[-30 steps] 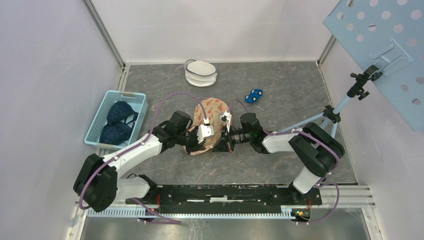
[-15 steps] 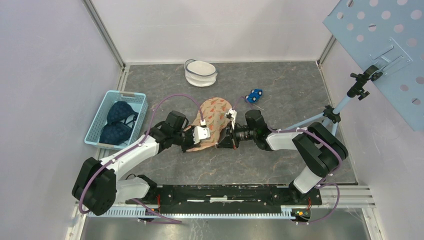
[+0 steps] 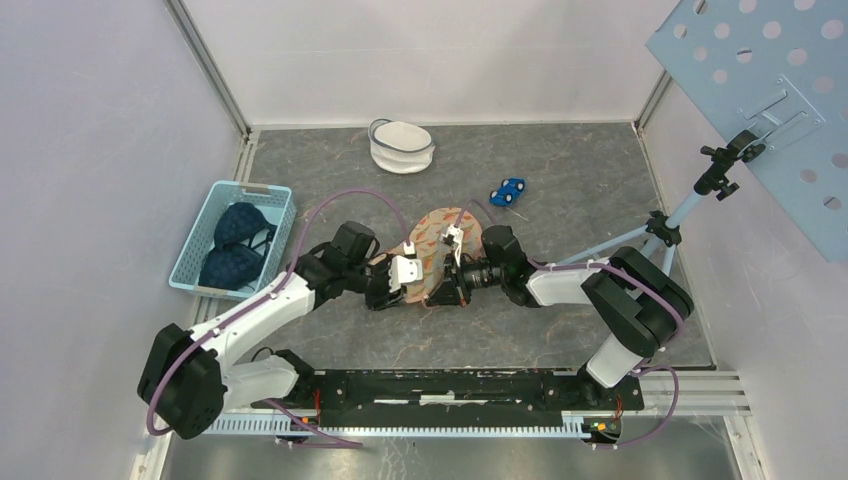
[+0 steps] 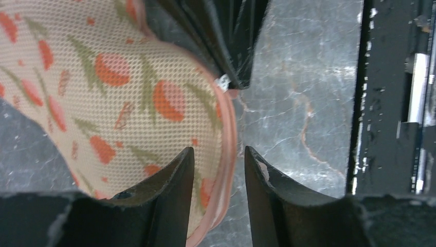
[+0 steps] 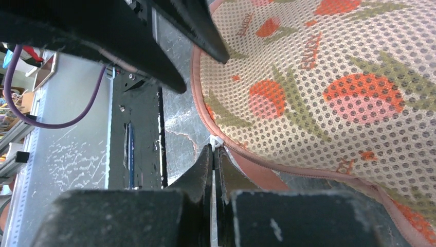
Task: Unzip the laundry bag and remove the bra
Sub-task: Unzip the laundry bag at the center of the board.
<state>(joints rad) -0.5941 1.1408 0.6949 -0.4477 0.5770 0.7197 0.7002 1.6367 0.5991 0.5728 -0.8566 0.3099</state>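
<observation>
Cream mesh laundry bag (image 3: 446, 232), red print | near edge held up off grey surface (image 3: 570, 170), centre | left hand (image 4: 218, 151) just released, apart astride pink rim (image 4: 230, 135) | right hand (image 5: 213, 152) clamped on white zipper pull (image 5: 216, 140) | regrip due, still zipped

From above, the left tool (image 3: 412, 290) and right tool (image 3: 442, 288) hid the near edge of the laundry bag (image 3: 437, 228); mesh obscured its contents.
</observation>
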